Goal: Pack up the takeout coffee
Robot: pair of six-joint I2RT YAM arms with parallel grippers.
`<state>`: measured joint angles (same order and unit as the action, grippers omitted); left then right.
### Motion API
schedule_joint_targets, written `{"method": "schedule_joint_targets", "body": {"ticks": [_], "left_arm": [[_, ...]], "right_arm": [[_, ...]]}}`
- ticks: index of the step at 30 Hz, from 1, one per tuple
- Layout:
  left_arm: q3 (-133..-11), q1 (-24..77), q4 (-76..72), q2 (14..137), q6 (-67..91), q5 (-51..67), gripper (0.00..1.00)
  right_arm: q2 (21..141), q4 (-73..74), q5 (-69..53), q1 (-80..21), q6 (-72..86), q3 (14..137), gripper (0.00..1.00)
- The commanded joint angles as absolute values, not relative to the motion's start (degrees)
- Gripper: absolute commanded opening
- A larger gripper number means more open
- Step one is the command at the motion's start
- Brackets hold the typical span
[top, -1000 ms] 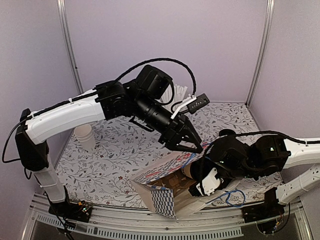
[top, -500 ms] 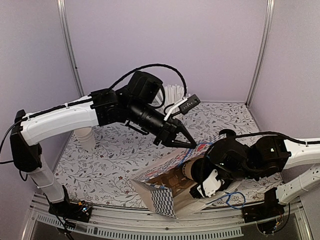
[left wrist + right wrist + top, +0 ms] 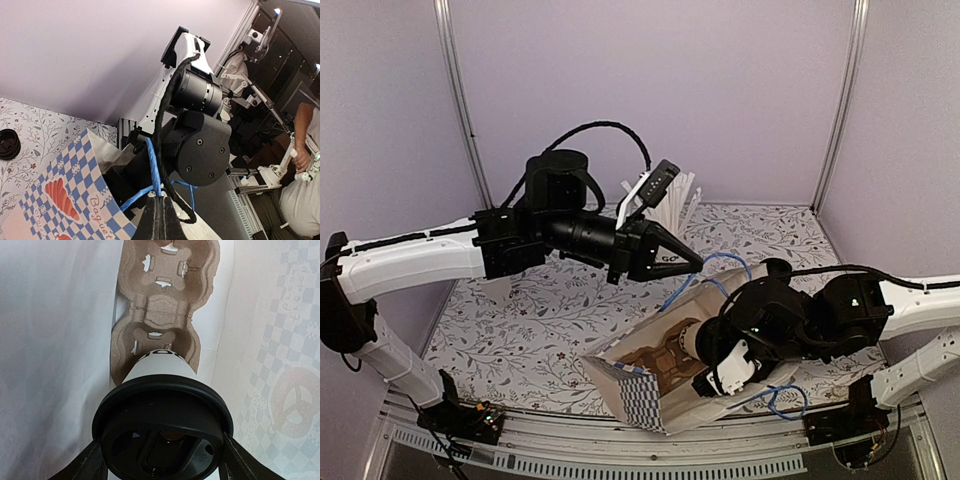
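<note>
1. My left fingers (image 3: 161, 220) are pinching shut on the blue handle (image 3: 150, 165), propping the bag (image 3: 645, 400) open.
2. My right fingers (image 3: 95, 462), spread wide, are gripping the takeout coffee (image 3: 160, 372) inside the bag, over its pulp carrier (image 3: 162, 305).

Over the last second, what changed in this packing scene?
The left hand closed on the blue handle of the bag and pulled it up and leftward, spreading the bag's mouth over the cardboard carrier. The right hand kept its grip on the takeout coffee at the mouth of the bag.
</note>
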<state>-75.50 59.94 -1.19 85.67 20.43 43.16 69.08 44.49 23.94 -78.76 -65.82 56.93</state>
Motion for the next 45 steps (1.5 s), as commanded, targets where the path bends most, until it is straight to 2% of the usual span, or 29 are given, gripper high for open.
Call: {"method": "schedule_joint_targets", "body": {"ticks": [1,39,40,43,45], "left_arm": [[-73.6,60.1,-9.7,85.8,23.5,44.8,0.0],[-72.6,59.8,-9.8,86.6,22.1,46.3,0.0],[-72.7,59.5,-9.5,86.5,21.9,46.1,0.06],[-73.3,58.1,-6.0,85.8,20.1,44.7,0.36],[-73.6,56.5,-2.8,84.3,17.9,43.3,0.46]], "right_arm": [[70.2,40.7,25.2,-79.4,-66.0,56.8,0.31],[74.3,40.0,21.9,-78.9,-64.4,55.7,0.31],[74.3,40.1,21.8,-78.8,-64.4,55.8,0.31],[74.7,40.4,21.8,-78.2,-63.9,56.3,0.31],[75.0,40.3,22.0,-77.8,-63.8,56.6,0.31]]}}
